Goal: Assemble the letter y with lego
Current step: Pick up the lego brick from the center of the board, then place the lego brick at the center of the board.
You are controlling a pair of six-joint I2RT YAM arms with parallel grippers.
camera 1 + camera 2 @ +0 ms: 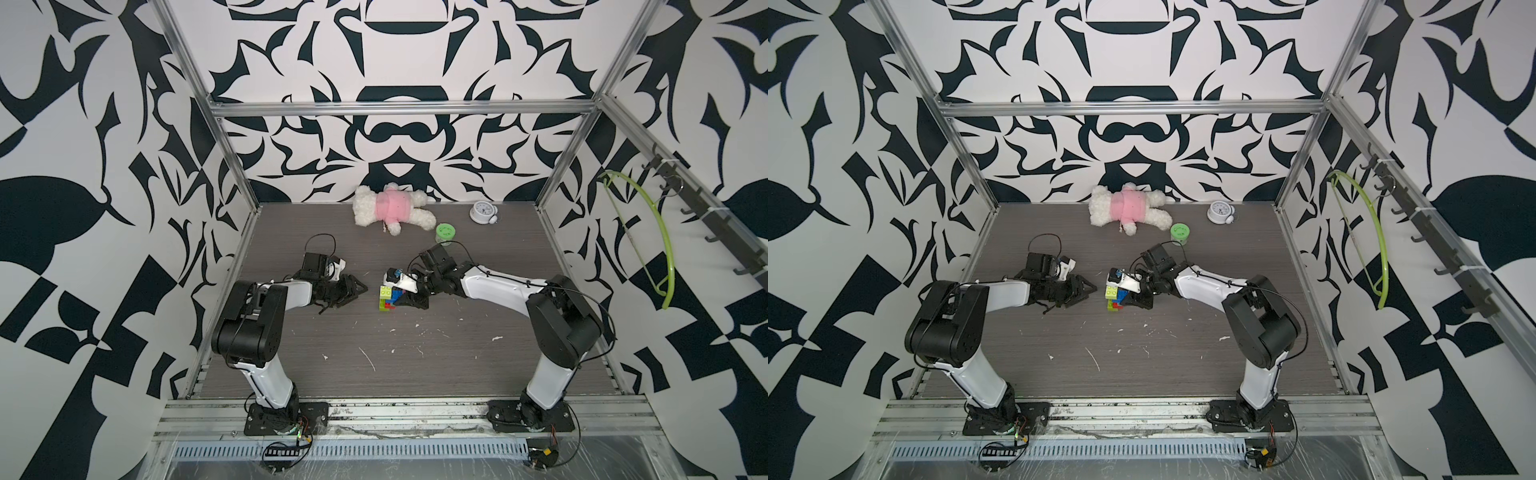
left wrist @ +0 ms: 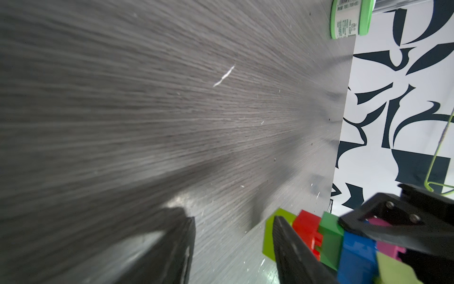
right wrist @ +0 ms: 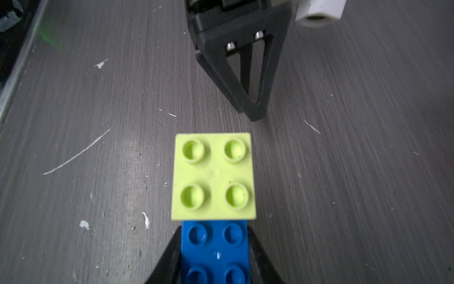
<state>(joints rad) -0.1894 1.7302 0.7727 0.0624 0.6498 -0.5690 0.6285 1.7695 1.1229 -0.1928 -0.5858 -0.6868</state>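
Lego (image 1: pixel 387 297): glossy studded plastic bricks, joined in a multicolour cluster, being held at mid-table.
Yellow-green square (image 3: pixel 213 175): flat top showing four round hollow studs, adjoining the longer blue brick (image 3: pixel 214 248).
Right gripper (image 3: pixel 214 260): black fingers clamping the blue brick's sides.
Left gripper (image 2: pixel 233 218): wedge-shaped jaws standing apart, gripping nothing, near the cluster.
Table (image 1: pixel 457 357): grey wood-grain, showing white scuffs.

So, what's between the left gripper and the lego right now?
Nothing. Only a short stretch of bare table separates the left gripper from the lego. It shows in both top views and the right wrist view.
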